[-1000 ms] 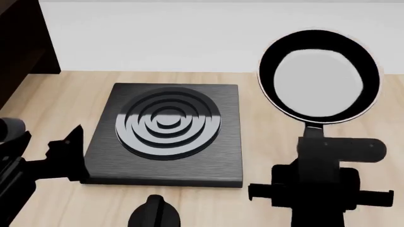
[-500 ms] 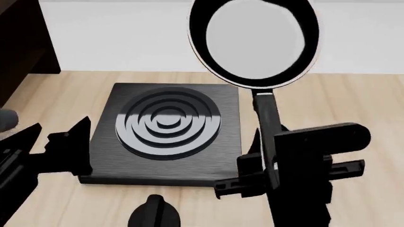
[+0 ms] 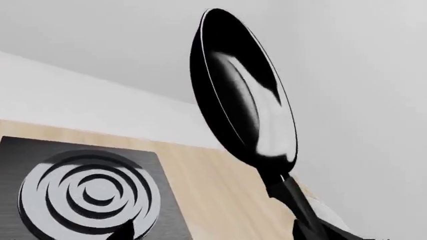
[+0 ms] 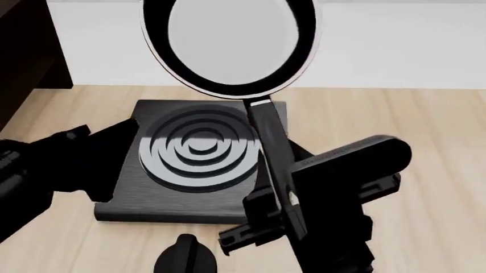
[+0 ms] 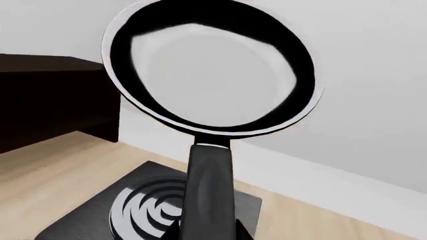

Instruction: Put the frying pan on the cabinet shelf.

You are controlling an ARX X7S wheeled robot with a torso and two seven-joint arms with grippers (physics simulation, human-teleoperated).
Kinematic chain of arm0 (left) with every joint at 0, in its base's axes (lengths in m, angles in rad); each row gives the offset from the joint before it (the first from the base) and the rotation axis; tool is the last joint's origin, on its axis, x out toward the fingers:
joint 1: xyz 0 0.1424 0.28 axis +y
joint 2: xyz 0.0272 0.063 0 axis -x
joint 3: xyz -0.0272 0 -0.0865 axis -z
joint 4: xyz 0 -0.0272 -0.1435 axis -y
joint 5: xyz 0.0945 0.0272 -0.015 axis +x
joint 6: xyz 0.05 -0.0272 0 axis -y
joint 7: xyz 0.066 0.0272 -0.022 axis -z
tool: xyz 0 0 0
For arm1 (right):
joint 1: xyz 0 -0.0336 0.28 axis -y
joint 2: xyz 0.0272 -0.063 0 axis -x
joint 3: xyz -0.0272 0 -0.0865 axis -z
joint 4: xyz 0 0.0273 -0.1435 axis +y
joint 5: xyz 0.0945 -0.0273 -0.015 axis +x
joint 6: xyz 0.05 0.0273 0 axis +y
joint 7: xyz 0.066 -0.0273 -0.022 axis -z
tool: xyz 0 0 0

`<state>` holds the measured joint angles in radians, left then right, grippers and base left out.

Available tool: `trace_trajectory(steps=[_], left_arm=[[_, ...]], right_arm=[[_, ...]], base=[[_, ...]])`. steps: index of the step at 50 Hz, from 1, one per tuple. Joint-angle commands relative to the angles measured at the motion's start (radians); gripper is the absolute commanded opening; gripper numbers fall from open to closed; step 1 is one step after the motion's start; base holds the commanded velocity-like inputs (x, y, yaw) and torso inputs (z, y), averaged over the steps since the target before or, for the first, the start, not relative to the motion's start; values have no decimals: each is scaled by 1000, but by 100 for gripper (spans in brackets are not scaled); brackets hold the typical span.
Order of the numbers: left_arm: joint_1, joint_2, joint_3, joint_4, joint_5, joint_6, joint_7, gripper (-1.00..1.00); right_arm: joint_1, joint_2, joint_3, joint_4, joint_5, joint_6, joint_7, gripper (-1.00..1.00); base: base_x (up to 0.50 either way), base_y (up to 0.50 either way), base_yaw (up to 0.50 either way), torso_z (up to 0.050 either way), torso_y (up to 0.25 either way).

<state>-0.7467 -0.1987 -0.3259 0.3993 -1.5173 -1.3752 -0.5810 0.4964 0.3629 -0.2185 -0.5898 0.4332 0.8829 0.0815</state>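
Observation:
The frying pan (image 4: 227,40) is black with a glossy grey inside and a pale rim. It is held up in the air, tilted, over the back of the hob. My right gripper (image 4: 292,199) is shut on its long black handle (image 4: 270,142). The pan also shows in the right wrist view (image 5: 207,65) and edge-on in the left wrist view (image 3: 247,100). My left gripper (image 4: 106,159) is open and empty at the hob's left edge. The dark cabinet (image 4: 23,51) stands at the far left; its shelf shows in the right wrist view (image 5: 47,95), left of the pan.
A square black hob with rings (image 4: 197,153) lies on the light wood countertop (image 4: 425,142) below the pan. A black knob-like object (image 4: 186,256) sits at the front edge. A white wall (image 4: 395,51) runs along the back.
My right gripper has swung the pan up and to the left, from right of the hob to above its back. My left arm has moved right, up against the hob's left edge.

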Motion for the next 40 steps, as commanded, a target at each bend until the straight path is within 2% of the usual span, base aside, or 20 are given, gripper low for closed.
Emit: trace_trajectory(steps=[1, 2, 5, 14, 27, 34, 40], left_arm=[[-40, 17, 25, -41, -321, -35, -211, 100], [-33, 18, 32, -52, -347, -13, -248, 100], [-36, 12, 57, -57, -334, -40, -213, 100], [-35, 46, 82, -67, -370, 19, -242, 100], [-46, 94, 101, -107, -301, 56, -158, 100], [-55, 102, 126, -128, -317, 76, -161, 100], [-42, 102, 134, -146, -265, 81, -105, 100]], right_arm=[[11, -22, 38, -101, -25, 25, -24, -100], [10, -21, 32, -106, -27, 23, -23, -100], [6, -21, 27, -124, -21, 26, -23, -100], [11, -33, 31, -161, -1, 48, -9, -100], [-17, -19, 7, -182, -10, 14, -11, -100], [-15, -17, 0, -198, -5, 17, -8, -100], [-23, -16, -7, -197, -7, 6, -6, -100]], base=[[0, 0, 0, 0, 0], [0, 0, 0, 0, 0], [0, 0, 0, 0, 3], [0, 0, 0, 0, 1], [0, 0, 0, 1, 2], [0, 0, 0, 0, 1], [0, 0, 0, 2, 2]])
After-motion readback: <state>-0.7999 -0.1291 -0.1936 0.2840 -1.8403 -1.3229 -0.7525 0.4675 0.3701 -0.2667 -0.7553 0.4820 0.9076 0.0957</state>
